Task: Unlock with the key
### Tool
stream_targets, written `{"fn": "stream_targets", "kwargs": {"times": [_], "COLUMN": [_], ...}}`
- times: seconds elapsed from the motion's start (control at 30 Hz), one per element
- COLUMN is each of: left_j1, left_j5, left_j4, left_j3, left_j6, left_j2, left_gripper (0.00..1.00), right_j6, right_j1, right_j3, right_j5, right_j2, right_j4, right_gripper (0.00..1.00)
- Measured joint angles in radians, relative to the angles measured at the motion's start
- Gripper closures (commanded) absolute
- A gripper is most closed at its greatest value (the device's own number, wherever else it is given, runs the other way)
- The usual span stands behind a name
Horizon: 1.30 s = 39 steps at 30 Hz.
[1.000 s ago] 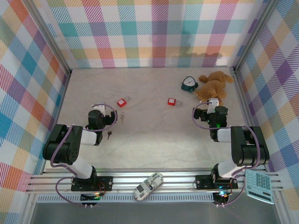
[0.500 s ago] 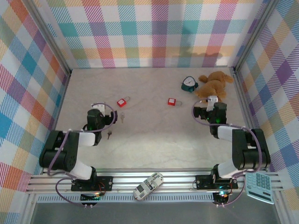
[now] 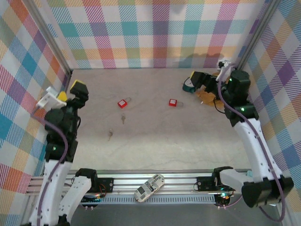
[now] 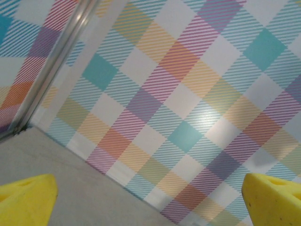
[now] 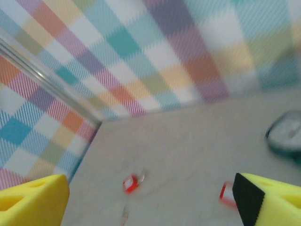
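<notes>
Matt tabletop (image 3: 155,136) — glossy checked wall (image 4: 197,117) — metal rail (image 3: 155,176)

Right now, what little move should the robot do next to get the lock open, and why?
Probably lower the left hand toward the nearer key. That hand hangs high, open and empty, and the key lies loose on the table, apart from the red padlock.
</notes>
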<state>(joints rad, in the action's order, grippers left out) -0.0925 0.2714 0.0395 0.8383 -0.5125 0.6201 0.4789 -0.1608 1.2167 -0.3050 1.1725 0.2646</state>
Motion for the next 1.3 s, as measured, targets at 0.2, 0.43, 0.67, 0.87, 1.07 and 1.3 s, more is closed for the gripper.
{"fn": "stream_targets", "kwargs": {"times": [0.2,0.43,0.67,0.87,1.07,1.3], "left_j1": [0.000,-0.051,-0.280,-0.286,-0.286,-0.286], "left_j5": [-0.031,-0.187,-0.257,-0.244,-0.208,-0.189], "left_j4": [0.194,0.360,0.386,0.395,0.413,0.422], "left_j3": [-0.043,0.033,0.061,0.194,0.296,0.307], "left_j6": [-0.037,-0.045,-0.024,0.033,0.113,0.156], "left_j2": [0.082,0.552,0.880,1.064,1.173,1.225], "left_gripper": [0.28,0.43,0.41,0.36,0.35,0.35], "right_j6": [0.031,0.017,0.005,0.004,0.006,0.007], "right_j1": [-0.091,-0.209,-0.247,-0.266,-0.266,-0.272], "right_j3": [-0.014,-0.085,-0.190,-0.223,-0.225,-0.225], "right_j5": [-0.007,0.011,-0.010,-0.010,-0.006,-0.004], "right_j2": [0.201,0.201,0.295,0.318,0.319,0.322], "right_j4": [0.201,0.251,0.233,0.227,0.221,0.216], "right_gripper": [0.16,0.27,0.29,0.28,0.28,0.27]}}
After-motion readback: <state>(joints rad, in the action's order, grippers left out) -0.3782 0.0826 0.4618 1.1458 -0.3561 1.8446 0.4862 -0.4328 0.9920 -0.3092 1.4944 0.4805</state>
